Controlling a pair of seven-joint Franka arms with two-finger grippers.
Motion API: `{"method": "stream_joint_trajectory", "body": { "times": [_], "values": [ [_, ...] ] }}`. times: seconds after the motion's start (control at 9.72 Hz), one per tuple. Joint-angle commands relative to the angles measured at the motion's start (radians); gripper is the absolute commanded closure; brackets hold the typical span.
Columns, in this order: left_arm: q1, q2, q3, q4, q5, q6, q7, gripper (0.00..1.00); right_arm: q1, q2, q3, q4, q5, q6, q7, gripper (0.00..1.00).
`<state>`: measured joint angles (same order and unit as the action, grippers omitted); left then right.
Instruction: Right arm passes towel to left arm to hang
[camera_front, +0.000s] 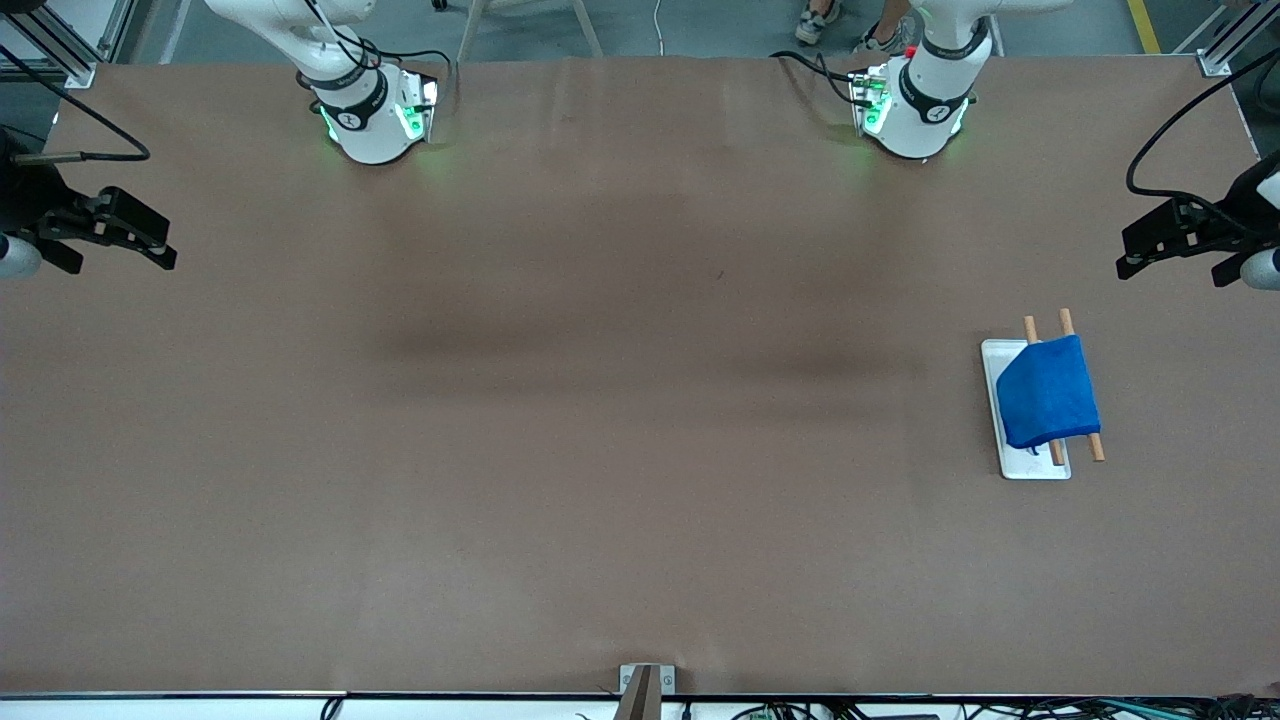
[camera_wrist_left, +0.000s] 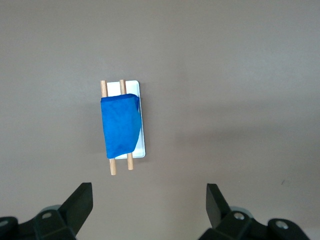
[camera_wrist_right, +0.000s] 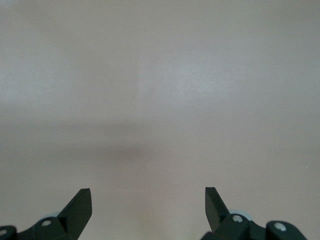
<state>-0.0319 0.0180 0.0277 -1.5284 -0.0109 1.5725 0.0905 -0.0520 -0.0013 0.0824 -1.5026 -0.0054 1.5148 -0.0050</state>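
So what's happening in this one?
Nothing is being handled. The blue towel is draped over two wooden rods above a white tray at the left arm's end of the table. The left hand and the right hand are both open and empty, waiting over the table's two ends.

The blue towel (camera_front: 1047, 392) covers the middle of both wooden rods (camera_front: 1079, 385) and part of the white tray (camera_front: 1003, 420). How the rods are supported is hidden. Both wrist views cut off the grippers below the fingertips (camera_wrist_left: 80, 200).
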Motion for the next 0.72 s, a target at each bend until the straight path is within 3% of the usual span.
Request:
{"method": "stream_joint_trajectory", "body": {
  "times": [0.0, 0.62],
  "values": [
    [-0.017, -0.021, 0.014, -0.051, -0.014, 0.004, -0.041, 0.00, -0.025, -0.012, 0.025, -0.010, -0.001, 0.001, -0.003, 0.00],
    [-0.022, -0.038, 0.014, -0.090, -0.043, 0.030, -0.044, 0.00, -0.028, -0.017, 0.027, -0.018, -0.008, 0.001, -0.058, 0.00]
  ]
}}
